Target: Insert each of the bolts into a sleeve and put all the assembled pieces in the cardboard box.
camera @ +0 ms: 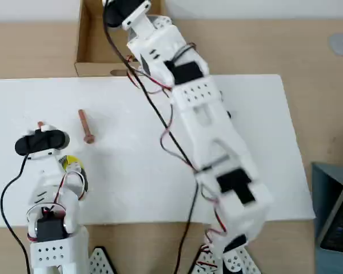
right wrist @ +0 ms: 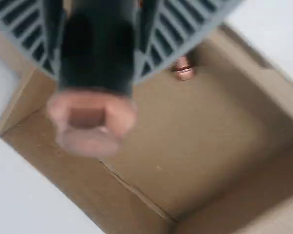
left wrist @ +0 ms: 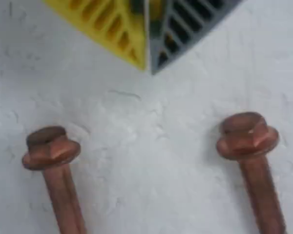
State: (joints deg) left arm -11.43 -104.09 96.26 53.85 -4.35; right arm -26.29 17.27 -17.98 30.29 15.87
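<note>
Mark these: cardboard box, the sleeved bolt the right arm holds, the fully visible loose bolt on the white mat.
cardboard box (right wrist: 205, 146): right wrist view, bare inner floor.
sleeved bolt (right wrist: 90, 119): right wrist view, on the hex head end.
loose bolt (camera: 86, 125): high view, mid-shaft.

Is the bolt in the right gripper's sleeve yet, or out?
In: the bolt head protrudes from the black sleeve held by the right gripper over the cardboard box.
</note>
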